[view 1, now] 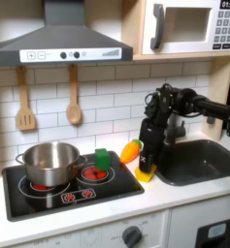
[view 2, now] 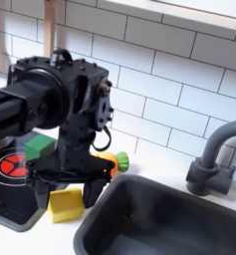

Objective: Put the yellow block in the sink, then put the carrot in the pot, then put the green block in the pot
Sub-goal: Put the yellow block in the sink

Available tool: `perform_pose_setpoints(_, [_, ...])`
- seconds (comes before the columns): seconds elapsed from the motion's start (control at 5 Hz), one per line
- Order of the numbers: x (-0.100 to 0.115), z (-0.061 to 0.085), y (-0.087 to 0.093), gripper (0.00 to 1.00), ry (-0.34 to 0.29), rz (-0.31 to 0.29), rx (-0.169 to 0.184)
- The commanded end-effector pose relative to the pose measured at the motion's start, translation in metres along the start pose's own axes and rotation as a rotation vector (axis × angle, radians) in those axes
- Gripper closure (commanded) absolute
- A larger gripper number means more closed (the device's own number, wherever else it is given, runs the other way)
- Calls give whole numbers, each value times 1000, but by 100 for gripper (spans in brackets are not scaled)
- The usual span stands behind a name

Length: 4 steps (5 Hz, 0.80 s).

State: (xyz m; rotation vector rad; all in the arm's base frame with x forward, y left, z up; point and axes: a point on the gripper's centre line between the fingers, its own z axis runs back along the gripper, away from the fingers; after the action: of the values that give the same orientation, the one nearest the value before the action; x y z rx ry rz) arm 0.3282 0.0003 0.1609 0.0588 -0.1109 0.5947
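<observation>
Step one: hand, fingers spread, above yellow block, lower left; next, pinch, carry to sink.

pot shiny polished metal; sink matt grey; yellow block matt

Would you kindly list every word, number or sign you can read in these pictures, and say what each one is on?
"01:30": roughly how the microwave display reads in the first exterior view, small and blurred.
Microwave keypad: markings too small to read.
Range hood control panel: symbols too blurred to read.
Stove front strip: red marks, not legible.
The second exterior view holds no text.
</observation>
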Motion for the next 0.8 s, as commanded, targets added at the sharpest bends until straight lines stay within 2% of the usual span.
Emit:
perform_pose_setpoints(0.0, [2,-4,-2,0,-7,30,-7])
perform_pose_setpoints(0.2, [3,-5,-2,0,-15,40,-5])
perform_pose_setpoints(0.6, [2,-11,0,0,-13,19,-11])
